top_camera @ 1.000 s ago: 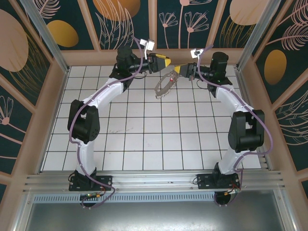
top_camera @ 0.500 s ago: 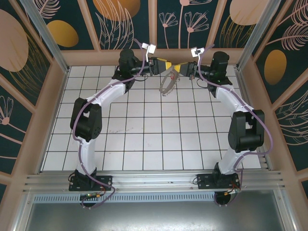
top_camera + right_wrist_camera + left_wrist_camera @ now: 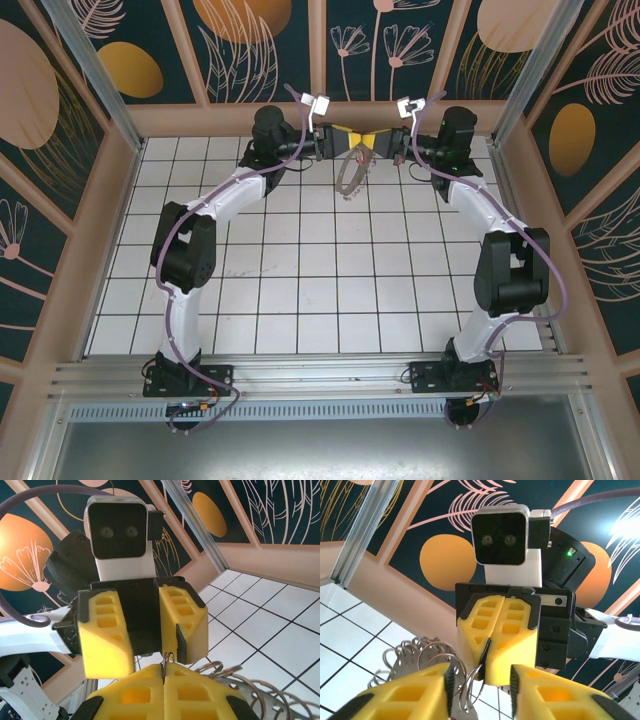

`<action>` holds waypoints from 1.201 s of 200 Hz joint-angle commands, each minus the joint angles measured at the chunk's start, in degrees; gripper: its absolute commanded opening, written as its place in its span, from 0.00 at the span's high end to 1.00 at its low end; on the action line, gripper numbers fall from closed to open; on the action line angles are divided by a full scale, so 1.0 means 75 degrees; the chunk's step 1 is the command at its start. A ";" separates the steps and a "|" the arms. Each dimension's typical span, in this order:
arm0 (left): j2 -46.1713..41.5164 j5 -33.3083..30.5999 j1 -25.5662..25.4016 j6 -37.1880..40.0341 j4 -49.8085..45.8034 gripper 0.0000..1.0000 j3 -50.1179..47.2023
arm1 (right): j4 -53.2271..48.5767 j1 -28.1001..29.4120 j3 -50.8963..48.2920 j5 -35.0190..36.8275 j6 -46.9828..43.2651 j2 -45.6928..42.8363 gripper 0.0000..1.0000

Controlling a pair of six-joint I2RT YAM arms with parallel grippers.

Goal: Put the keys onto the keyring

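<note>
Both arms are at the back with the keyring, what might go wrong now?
The right gripper pinches just one thin loop of the keyring at its fingertips; the hanging hoop may slip free. The left gripper stands open very near it, so closing could catch the wrong loop or knock those fingers.

A white tiled worktop with dark grout lines sits inside a tan wooden frame. Dark teal wall panels with orange discs and pale leaf drawings rise beyond its far edge. An aluminium rail runs along its near edge.
</note>
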 commanded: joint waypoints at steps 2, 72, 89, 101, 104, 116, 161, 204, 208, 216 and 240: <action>0.0122 0.0152 -0.0043 -0.0133 0.0479 0.73 -0.0043 | 0.0570 0.0012 0.0040 -0.0151 0.0123 -0.0015 1.00; 0.0119 0.0174 -0.0102 -0.0355 0.0829 0.95 -0.0035 | 0.0623 0.0028 -0.0003 -0.0150 0.0164 0.0007 1.00; 0.0105 0.0186 -0.0136 -0.0454 0.1007 1.00 -0.0046 | 0.0634 0.0022 0.0012 -0.0166 0.0204 0.0009 1.00; 0.0101 0.0163 -0.0149 -0.0510 0.1122 1.00 -0.0079 | 0.0577 0.0012 0.0021 -0.0096 0.0240 -0.0013 1.00; 0.0093 0.0152 -0.0157 -0.0529 0.1161 1.00 -0.0087 | 0.0557 0.0010 0.0025 -0.0083 0.0248 -0.0018 1.00; 0.0047 0.0097 -0.0161 -0.0654 0.1399 1.00 -0.0181 | 0.0506 -0.0006 -0.0011 0.0007 0.0247 -0.0121 0.87; -0.0121 0.0106 -0.0161 -0.0958 0.2122 1.00 -0.0384 | 0.0611 -0.0261 -0.0888 0.0508 0.0210 -0.1177 0.58; -0.0241 0.0263 -0.0161 -0.0983 0.2203 1.00 -0.0296 | 0.0756 -0.0458 -0.1992 0.1334 0.0159 -0.2034 0.56; -0.0242 0.0268 -0.0165 -0.0983 0.2201 1.00 -0.0299 | 0.0757 -0.0472 -0.2091 0.1453 0.0146 -0.2086 0.56; -0.0268 0.0294 -0.0161 -0.0983 0.2210 1.00 -0.0292 | 0.0761 -0.0472 -0.2241 0.1656 0.0129 -0.2169 0.56; -0.0294 0.0382 -0.0158 -0.0994 0.2182 1.00 -0.0195 | 0.0775 -0.0461 -0.2494 0.1800 0.0085 -0.2224 0.56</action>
